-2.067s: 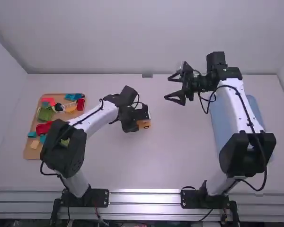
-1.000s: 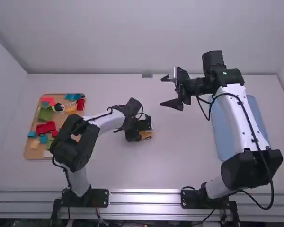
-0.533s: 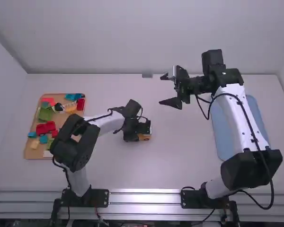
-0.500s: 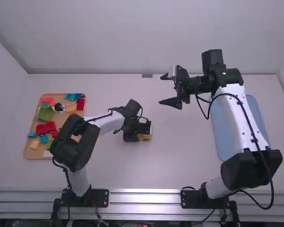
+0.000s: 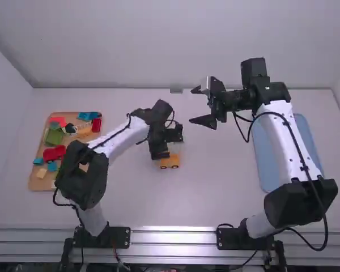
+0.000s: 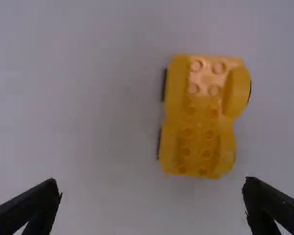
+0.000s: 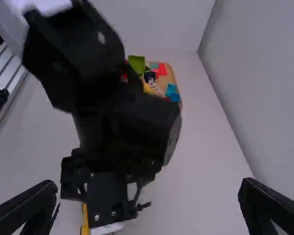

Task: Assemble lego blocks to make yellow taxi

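My left gripper [image 5: 171, 148] is above the middle of the table, over the yellow car base [image 5: 169, 161]. The left wrist view has the yellow car base [image 6: 198, 117] lying studs up on the table, with black wheels along one side, beyond the spread fingertips of my left gripper [image 6: 152, 188]; nothing is between them. Over the table's far right part, my right gripper [image 5: 197, 105] is held open with nothing in it. Its fingers stand wide apart in the right wrist view, the right gripper [image 7: 147, 191] facing the left arm.
At the left, a brown tray [image 5: 36, 182] holds several blocks, among them a red piece [image 5: 54, 153], a green block [image 5: 54, 136] and a blue one [image 5: 88, 116]. A blue mat or tray [image 5: 264, 158] lies beneath the right arm.
My left gripper has let go of the yellow car base and risen off it, so the base shows more fully on the table. The right arm has barely moved in the last second.
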Controlling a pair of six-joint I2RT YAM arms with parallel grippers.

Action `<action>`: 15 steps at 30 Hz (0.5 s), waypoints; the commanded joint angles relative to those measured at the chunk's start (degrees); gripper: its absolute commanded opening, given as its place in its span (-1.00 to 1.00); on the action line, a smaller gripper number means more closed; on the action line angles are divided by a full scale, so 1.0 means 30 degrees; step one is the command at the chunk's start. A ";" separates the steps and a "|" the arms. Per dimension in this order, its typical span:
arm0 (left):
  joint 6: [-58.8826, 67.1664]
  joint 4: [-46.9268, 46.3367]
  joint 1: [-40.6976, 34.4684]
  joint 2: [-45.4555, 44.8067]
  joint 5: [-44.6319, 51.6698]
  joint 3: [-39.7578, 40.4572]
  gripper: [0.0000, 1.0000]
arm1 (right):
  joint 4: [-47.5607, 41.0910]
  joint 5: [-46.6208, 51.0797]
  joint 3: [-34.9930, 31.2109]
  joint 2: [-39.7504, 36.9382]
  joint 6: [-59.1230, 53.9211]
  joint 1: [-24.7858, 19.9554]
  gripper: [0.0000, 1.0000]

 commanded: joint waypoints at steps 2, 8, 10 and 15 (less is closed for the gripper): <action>-0.3432 -0.1974 0.1035 -0.1938 -0.0146 0.2047 0.98 | -0.0022 -0.0087 0.0517 -0.0146 0.0124 0.0095 0.98; -0.7089 -0.3009 0.3330 -0.3526 -0.0153 0.2761 0.98 | 0.0160 0.0656 0.0510 -0.0146 0.0561 -0.0036 0.98; -0.8823 -0.2790 0.4495 -0.4320 -0.0117 0.2747 0.98 | 0.0146 0.0903 0.0517 -0.0146 0.0539 -0.0226 0.98; -1.4695 -0.2171 0.7468 -0.5909 -0.1421 0.2739 0.98 | 0.0342 0.0896 0.0510 -0.0146 0.0554 -0.0452 0.98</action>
